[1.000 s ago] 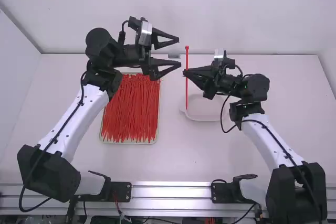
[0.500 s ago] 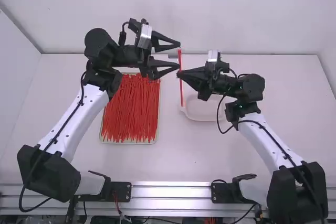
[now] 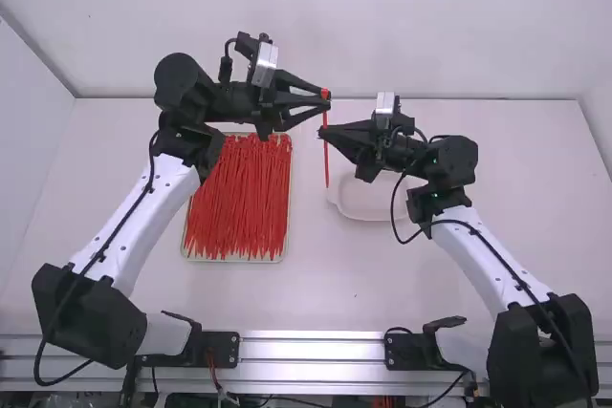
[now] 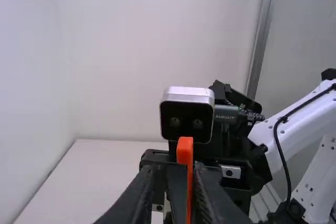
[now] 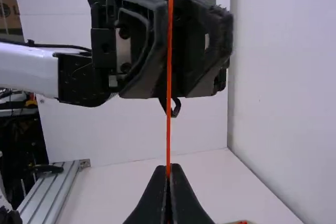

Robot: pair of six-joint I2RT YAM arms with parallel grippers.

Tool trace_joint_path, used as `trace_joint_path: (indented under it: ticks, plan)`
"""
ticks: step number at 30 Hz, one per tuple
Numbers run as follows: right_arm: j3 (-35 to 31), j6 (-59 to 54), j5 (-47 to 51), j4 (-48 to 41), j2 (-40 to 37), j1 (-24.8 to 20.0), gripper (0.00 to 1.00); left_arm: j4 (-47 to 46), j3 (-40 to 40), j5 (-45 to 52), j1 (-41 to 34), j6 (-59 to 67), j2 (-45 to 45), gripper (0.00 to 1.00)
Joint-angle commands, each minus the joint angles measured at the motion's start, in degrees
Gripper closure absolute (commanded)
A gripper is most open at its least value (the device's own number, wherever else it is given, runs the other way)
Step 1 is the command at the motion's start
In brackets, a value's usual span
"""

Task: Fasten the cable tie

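A red cable tie (image 3: 325, 155) hangs upright in the air above the table's middle. My right gripper (image 3: 328, 135) is shut on its strap, which rises straight from between the closed fingertips in the right wrist view as the cable tie (image 5: 169, 77). My left gripper (image 3: 322, 102) comes in from the left and is closing around the tie just under its head (image 3: 325, 95). In the left wrist view the tie's head (image 4: 184, 149) stands up between my left gripper's (image 4: 185, 198) fingers, and the right arm's camera faces me just behind it.
A tray (image 3: 188, 251) heaped with a great many red cable ties lies left of the middle, under the left arm. A white dish (image 3: 368, 207) sits below the right gripper. Bare table lies toward the front and right.
The right gripper carried the tie leftward into the left gripper's fingers. The left gripper, wide open before, has nearly closed on the tie near its head.
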Motion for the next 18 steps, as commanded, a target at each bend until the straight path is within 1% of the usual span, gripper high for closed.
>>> trace_joint_path:
  ticks: [1, 4, 6, 8, 9, 10, 13, 18]
  plan:
    - [1.9, -0.2, 1.0, 0.3, -0.2, 0.2, 1.00, 0.4, 1.3, 0.0, -0.3, -0.2, -0.2, 0.84]
    - [1.9, -1.4, 0.9, 0.3, -0.2, 0.3, 1.00, 0.7, 1.3, 0.0, -0.3, -0.2, -0.2, 0.85]
    - [1.9, -1.7, 0.9, 0.3, -0.2, 0.9, 1.00, 0.7, 1.3, -0.6, -0.8, -0.2, -0.2, 0.81]
    - [1.9, -1.7, 1.1, 0.3, -0.2, 1.2, 1.00, 0.8, 1.3, -1.0, -0.8, -0.2, -0.2, 0.81]
    - [1.9, -2.1, 1.2, 0.3, -0.2, 1.3, 1.00, 0.8, 1.3, -1.1, -0.8, -0.2, -0.2, 0.82]
    - [1.9, -3.0, 1.2, 0.2, -0.2, 1.1, 1.00, 0.8, 1.3, -1.0, -0.7, -0.2, -0.2, 0.89]
    - [1.9, -3.1, 1.2, 0.2, -0.2, 1.0, 1.00, 0.8, 1.3, -1.1, -0.7, -0.2, -0.2, 0.98]
    - [1.9, -3.2, 1.3, 0.1, -0.2, 1.0, 1.00, 0.7, 1.3, -1.2, -0.5, -0.2, -0.2, 0.98]
